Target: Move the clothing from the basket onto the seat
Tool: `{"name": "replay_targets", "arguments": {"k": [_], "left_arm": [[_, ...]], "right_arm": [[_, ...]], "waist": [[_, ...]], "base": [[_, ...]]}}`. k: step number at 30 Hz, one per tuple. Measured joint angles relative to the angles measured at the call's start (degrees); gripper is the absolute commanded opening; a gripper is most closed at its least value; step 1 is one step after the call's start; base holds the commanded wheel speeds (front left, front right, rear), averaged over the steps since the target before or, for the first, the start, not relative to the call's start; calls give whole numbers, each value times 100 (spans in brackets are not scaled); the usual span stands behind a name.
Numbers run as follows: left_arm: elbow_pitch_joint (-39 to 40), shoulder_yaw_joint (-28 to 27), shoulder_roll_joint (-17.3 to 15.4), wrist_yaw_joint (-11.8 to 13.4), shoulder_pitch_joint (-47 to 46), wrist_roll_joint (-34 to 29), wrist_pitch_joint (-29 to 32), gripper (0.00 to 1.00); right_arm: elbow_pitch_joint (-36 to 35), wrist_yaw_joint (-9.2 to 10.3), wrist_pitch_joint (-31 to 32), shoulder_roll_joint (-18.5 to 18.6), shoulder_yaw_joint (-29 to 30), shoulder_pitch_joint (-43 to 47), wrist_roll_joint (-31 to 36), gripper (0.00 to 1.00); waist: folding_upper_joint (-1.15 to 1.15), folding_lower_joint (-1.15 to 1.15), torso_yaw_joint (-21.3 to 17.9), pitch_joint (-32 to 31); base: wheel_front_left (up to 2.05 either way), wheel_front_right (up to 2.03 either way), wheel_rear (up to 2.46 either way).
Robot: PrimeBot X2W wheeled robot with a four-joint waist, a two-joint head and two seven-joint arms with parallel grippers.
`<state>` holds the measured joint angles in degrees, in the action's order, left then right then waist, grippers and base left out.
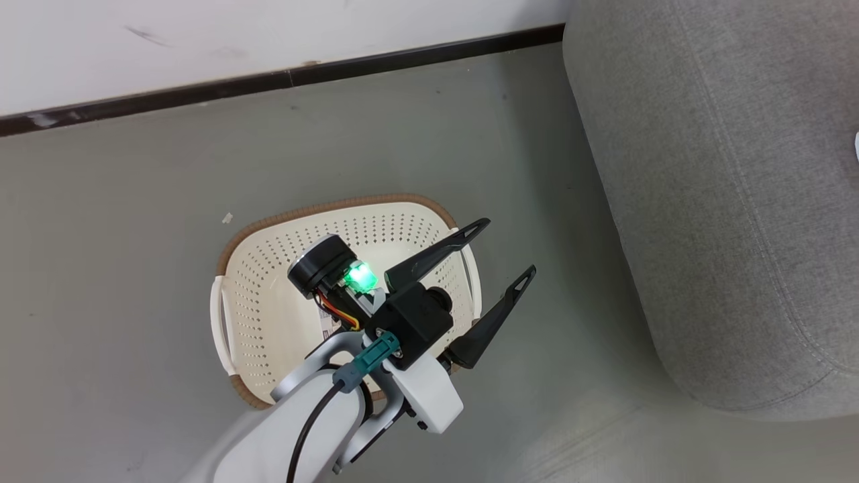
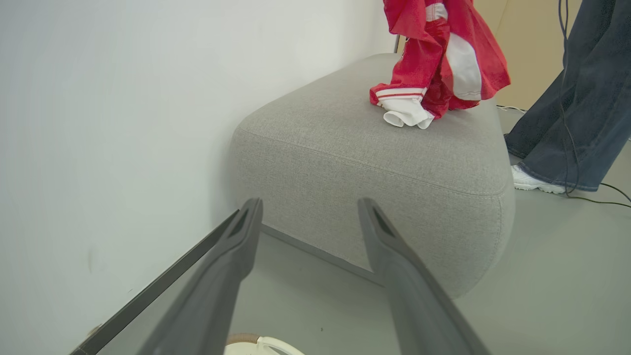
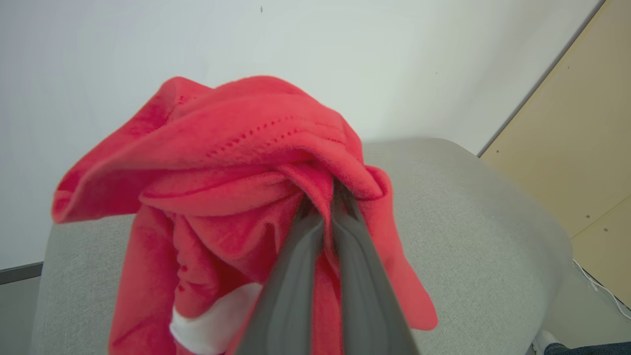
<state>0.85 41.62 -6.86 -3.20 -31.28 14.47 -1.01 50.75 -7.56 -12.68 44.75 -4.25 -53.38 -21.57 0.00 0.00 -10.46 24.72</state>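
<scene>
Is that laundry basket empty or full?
Empty, as far as visible: the laundry basket shows a bare perforated floor; the left pincer hides part.

- A plain white wall (image 1: 268, 33), faintly scuffed, meets the floor along a dark skirting strip (image 1: 201, 91).
- The floor (image 1: 121, 255) is smooth grey, with one small pale scrap (image 1: 227, 217) on it.
- A tan panel (image 3: 581, 148) adjoins the wall.
- A black cable (image 2: 613, 190) trails across the floor.

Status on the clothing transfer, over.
Left gripper open above basket. Right gripper shut on clothing, cuff resting on seat. Person's legs beside seat.
</scene>
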Motion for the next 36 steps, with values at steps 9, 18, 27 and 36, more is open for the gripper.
{"name": "replay_targets", "arguments": {"k": [9, 18, 27, 36], "left_arm": [[0, 1, -3, -49, -152, -45, 26, 100], [-24, -3, -8, -55, -242, -45, 26, 100], [-132, -26, -10, -55, -245, -45, -16, 100], [-244, -53, -12, -55, -245, -37, -113, 100]], "right_arm": [[449, 0, -101, -509, 226, 40, 57, 0], [614, 0, -146, -1069, 133, 15, 372, 0], [702, 1, -149, -1255, -20, -108, 703, 0], [736, 1, -149, -1575, -246, -108, 806, 100]], "waist": [[0, 0, 60, 266], [0, 0, 136, 424], [0, 0, 176, 461], [0, 0, 67, 397]], "base": [[0, 0, 0], [0, 0, 0], [0, 0, 0], [0, 0, 0]]}}
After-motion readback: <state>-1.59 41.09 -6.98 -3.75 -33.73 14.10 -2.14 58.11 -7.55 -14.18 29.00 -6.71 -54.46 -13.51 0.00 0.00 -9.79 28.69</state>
